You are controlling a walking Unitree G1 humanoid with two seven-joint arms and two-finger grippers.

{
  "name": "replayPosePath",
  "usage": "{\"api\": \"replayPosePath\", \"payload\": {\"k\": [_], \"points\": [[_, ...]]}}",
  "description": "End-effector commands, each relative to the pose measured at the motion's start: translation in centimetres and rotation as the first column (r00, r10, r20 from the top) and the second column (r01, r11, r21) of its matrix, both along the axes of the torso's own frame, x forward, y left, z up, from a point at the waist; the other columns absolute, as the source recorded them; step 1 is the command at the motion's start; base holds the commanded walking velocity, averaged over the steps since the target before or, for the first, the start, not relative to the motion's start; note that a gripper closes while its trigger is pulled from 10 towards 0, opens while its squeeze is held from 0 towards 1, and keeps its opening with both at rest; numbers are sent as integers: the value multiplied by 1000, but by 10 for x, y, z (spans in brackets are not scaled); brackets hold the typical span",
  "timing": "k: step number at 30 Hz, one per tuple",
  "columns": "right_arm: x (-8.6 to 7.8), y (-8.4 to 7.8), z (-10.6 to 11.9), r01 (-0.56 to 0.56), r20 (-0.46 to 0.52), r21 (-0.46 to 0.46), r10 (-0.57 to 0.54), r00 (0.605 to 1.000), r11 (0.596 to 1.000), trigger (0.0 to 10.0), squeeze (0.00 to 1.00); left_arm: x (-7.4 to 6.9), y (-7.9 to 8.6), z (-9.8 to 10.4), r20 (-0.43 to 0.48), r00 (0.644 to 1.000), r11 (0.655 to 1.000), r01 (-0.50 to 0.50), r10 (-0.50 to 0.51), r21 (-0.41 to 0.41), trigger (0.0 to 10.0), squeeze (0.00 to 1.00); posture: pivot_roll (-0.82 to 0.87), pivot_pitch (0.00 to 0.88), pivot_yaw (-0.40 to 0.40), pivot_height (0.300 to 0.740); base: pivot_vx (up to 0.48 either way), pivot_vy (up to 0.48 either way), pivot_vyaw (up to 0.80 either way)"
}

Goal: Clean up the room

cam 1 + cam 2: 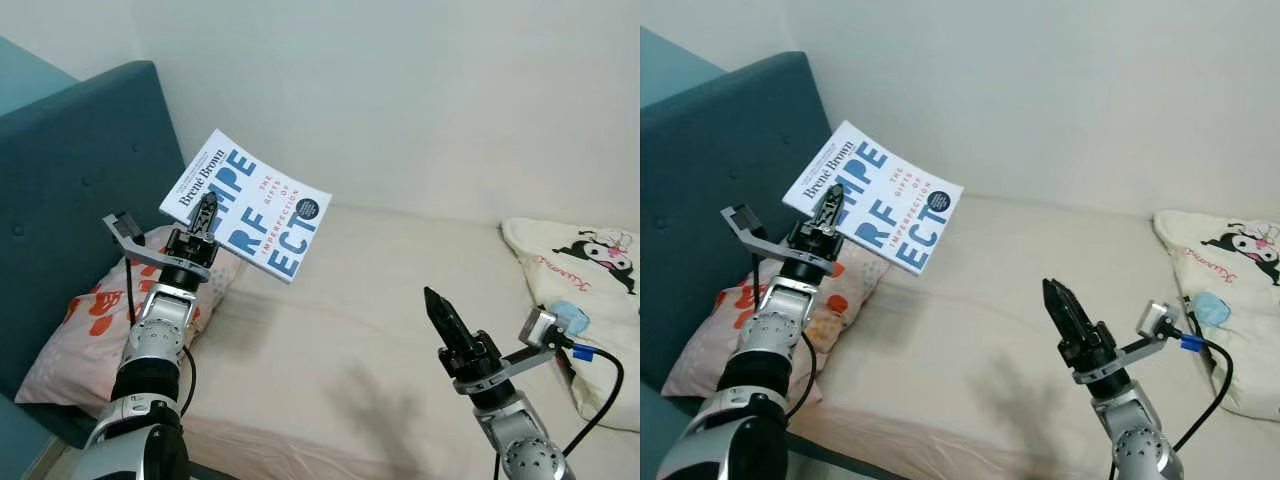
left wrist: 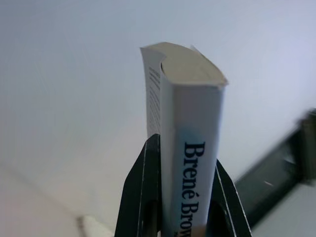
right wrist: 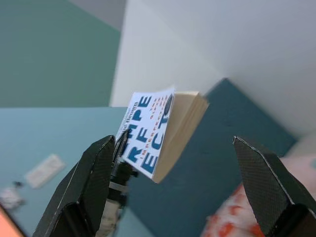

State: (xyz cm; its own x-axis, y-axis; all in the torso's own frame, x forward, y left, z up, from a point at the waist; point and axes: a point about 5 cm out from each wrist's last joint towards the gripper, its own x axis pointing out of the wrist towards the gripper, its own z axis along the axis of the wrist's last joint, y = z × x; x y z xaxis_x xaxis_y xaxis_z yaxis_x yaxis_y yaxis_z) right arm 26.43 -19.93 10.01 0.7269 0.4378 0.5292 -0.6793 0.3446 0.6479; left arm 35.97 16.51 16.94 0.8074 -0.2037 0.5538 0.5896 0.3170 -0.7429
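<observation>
A white paperback book (image 1: 255, 205) with large blue letters is held up in the air above the head end of the bed (image 1: 380, 300). My left gripper (image 1: 205, 215) is shut on its lower edge by the spine, and the left wrist view shows the two black fingers (image 2: 140, 197) clamping the book (image 2: 190, 148) from both sides. My right gripper (image 1: 440, 310) hangs over the middle of the bed, well to the right of the book and apart from it. Its fingers (image 3: 84, 187) stand wide open with nothing between them, pointing toward the book (image 3: 158, 131).
A pink pillow (image 1: 80, 340) with orange prints lies under my left arm against the teal headboard (image 1: 80, 180). At the right end of the bed lies a white cushion (image 1: 590, 280) with a cartoon print. A pale wall runs along the far side.
</observation>
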Motion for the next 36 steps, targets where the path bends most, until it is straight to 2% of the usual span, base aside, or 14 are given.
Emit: {"api": "replayPosePath", "payload": {"k": [1,2,7,8,9,11,12,16,21,23,27,28,29,36], "points": [[1,4,6,-37,38,25,36,999,999,10000,1000,-3,-10,8,60,997,999,51,-51,0,0,0,16,0,4,721,0,0,0],[4,9,11,-72,53,26,71,996,997,10000,1000,-8,-21,9,91,991,995,104,-103,-1,0,0,13,0,4,721,0,0,0],[5,16,18,-132,69,39,129,989,990,10000,1000,-17,-38,10,129,976,983,182,-178,-19,0,0,16,0,-4,721,0,0,0],[5,19,20,-154,69,45,150,986,987,10000,333,-20,-44,11,138,970,978,208,-202,-29,0,0,17,0,-6,721,0,0,0],[4,22,21,-176,68,58,172,983,983,10000,106,-22,-50,11,141,965,974,226,-220,-28,0,0,22,0,-9,721,0,0,0],[4,22,21,-176,68,58,172,983,983,10000,106,-22,-50,11,141,965,974,226,-220,-28,0,0,22,0,-9,721,0,0,0],[4,25,20,-190,59,62,186,981,980,10000,0,-25,-55,13,155,957,968,250,-245,-12,0,0,22,0,-10,721,0,0,0],[7,28,16,-179,15,73,179,984,981,10000,0,-34,-67,21,202,929,949,317,-309,-5,0,0,27,0,-13,721,0,0,0],[8,28,15,-172,1,77,173,985,982,10000,0,-38,-70,27,230,915,939,343,-332,-10,0,0,27,0,-18,721,0,0,0],[10,28,13,-165,-27,66,167,986,984,10000,0,-44,-76,39,285,887,923,385,-363,-21,0,0,33,0,-20,721,0,0,0],[10,28,12,-163,-36,66,166,985,984,10000,0,-47,-80,44,315,868,910,413,-385,-25,0,0,34,0,-20,721,0,0,0],[10,29,12,-175,-37,64,178,983,982,10000,0,-50,-87,46,329,848,896,444,-415,-15,0,0,29,0,-22,721,0,0,0],[10,29,12,-175,-37,64,178,983,982,10000,0,-50,-87,46,329,848,896,444,-415,-15,0,0,29,0,-22,721,0,0,0],[7,42,16,-263,-2,61,263,965,963,10000,0,-62,-127,48,329,784,835,549,-527,29,0,0,32,0,-15,721,0,0,0]]}}
